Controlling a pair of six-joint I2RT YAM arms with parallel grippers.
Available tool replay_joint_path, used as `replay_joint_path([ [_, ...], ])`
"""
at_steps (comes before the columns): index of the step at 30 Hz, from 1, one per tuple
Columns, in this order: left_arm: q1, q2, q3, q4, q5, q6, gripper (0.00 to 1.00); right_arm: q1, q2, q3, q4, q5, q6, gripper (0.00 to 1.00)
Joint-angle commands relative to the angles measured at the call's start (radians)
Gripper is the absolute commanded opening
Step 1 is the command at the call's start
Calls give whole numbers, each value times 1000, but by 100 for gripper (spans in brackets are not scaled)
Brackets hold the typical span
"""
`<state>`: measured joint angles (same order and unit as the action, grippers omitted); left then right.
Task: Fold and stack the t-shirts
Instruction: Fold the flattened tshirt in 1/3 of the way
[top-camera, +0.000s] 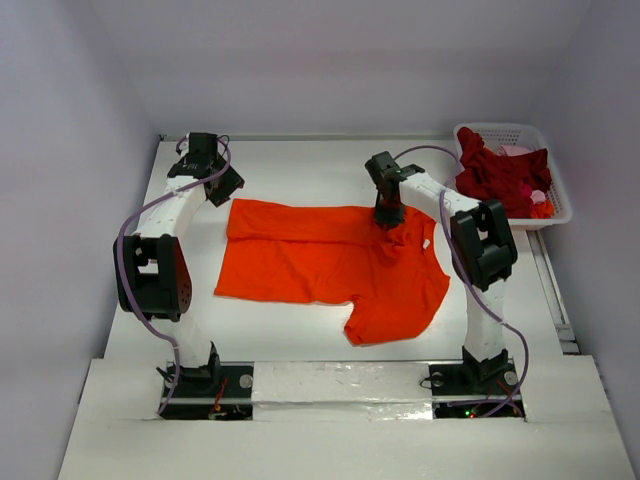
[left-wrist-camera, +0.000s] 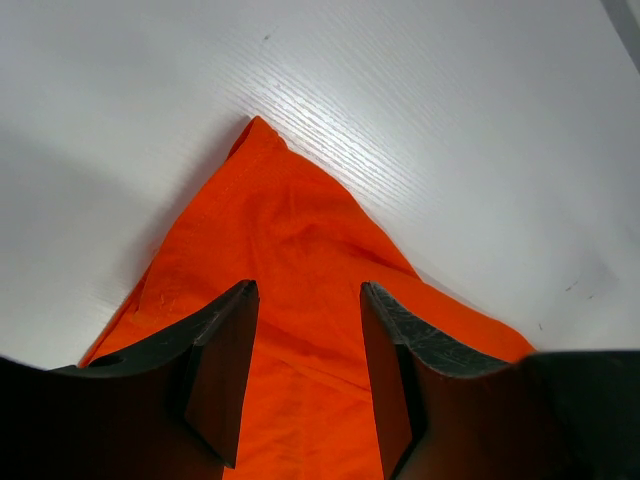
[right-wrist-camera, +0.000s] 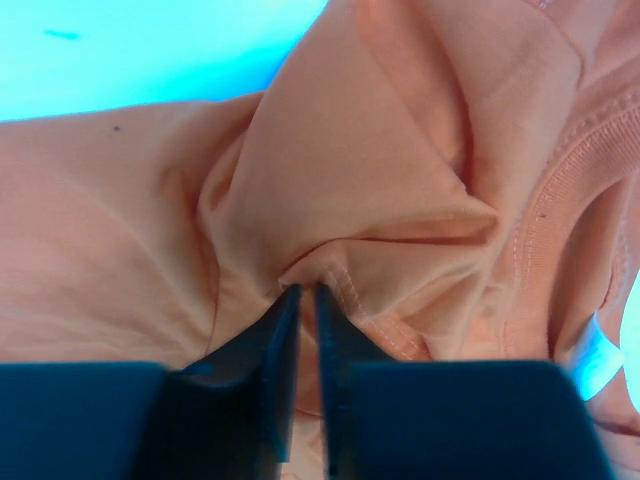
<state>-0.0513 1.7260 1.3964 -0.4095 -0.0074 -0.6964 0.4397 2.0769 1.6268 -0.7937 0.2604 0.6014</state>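
The bright orange t-shirt (top-camera: 330, 265) lies spread on the white table, neck to the right and small white label (top-camera: 426, 243) showing. My right gripper (top-camera: 388, 218) stands at its far edge near the collar. In the right wrist view that gripper (right-wrist-camera: 301, 290) is shut on a bunched fold of the shirt's stitched hem (right-wrist-camera: 350, 285). My left gripper (top-camera: 215, 185) hovers at the shirt's far left corner. In the left wrist view it (left-wrist-camera: 305, 290) is open, and the flat orange cloth (left-wrist-camera: 290, 230) shows between its fingers. Dark red t-shirts (top-camera: 500, 175) and a pale pink one (top-camera: 518, 152) sit in the basket.
A white lattice basket (top-camera: 556, 185) stands at the far right of the table and holds the heap of other shirts. Pale walls close in the table on the left, back and right. The arm bases sit at the near edge.
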Motion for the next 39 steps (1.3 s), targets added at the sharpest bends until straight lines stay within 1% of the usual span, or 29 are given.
replay_joint_path([
  [1, 1, -13, 27, 6, 3, 1, 42, 5, -11, 1, 1, 36, 15, 15],
  [2, 1, -13, 27, 6, 3, 1, 42, 5, -11, 1, -1, 37, 15, 10],
  [3, 1, -13, 27, 8, 1, 0, 42, 5, -12, 2, -1, 42, 17, 1],
  [4, 1, -13, 27, 8, 3, 0, 42, 5, -15, 1, -1, 43, 18, 0],
  [9, 1, -14, 26, 6, 3, 0, 42, 5, -20, -5, -1, 53, 21, 0],
  [14, 1, -13, 32, 6, 1, 1, 42, 5, -58, -10, -1, 85, 26, 0],
  [23, 1, -9, 38, 5, 1, 0, 42, 5, -95, 56, -42, 108, 3, 0],
  [24, 1, -11, 36, 5, 3, -2, 42, 5, -94, 59, -45, 102, 3, 4],
  [25, 1, -11, 35, 6, 3, 0, 42, 5, -100, 56, -45, 102, 5, 0],
  [34, 1, -8, 41, 6, 3, -2, 42, 5, -152, 38, -47, 158, 15, 0],
  [39, 1, -8, 46, 1, 1, 0, 42, 5, -182, -1, -50, 166, 55, 0],
])
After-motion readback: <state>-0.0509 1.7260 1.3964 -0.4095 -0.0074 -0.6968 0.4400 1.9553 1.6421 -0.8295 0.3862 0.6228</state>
